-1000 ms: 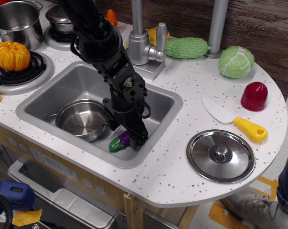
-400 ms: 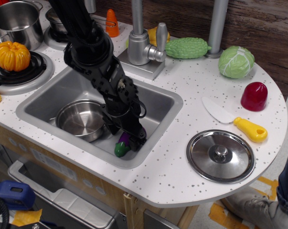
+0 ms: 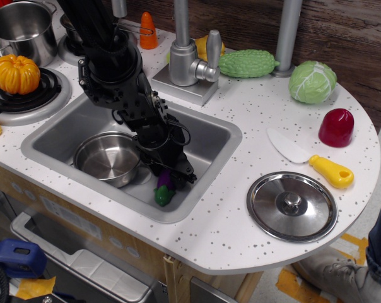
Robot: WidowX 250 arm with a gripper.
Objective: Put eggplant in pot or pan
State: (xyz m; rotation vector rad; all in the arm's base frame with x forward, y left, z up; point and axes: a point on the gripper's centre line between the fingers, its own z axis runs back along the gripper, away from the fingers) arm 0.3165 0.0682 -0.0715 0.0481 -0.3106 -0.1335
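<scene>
The purple eggplant [image 3: 166,182] with its green stem cap hangs stem-down in the front right of the sink [image 3: 64,129]. My gripper [image 3: 171,175] reaches down into the sink and is shut on the eggplant's purple upper end. The shallow steel pot [image 3: 107,158] stands empty in the sink, just left of the gripper and the eggplant. Whether the eggplant's stem end touches the sink floor is hard to tell.
A steel lid [image 3: 292,206] lies on the counter at the right, with a yellow-handled knife [image 3: 311,159] and a red vegetable [image 3: 336,127] behind it. The faucet [image 3: 189,60], a green gourd [image 3: 247,63] and a cabbage [image 3: 312,81] stand at the back. A tall saucepan [image 3: 23,28] and a pumpkin [image 3: 16,72] are on the stove at the left.
The eggplant lay flat on the sink floor; now it is gripped and turned stem-down. The arm has shifted slightly left and reaches down to the right of the pot.
</scene>
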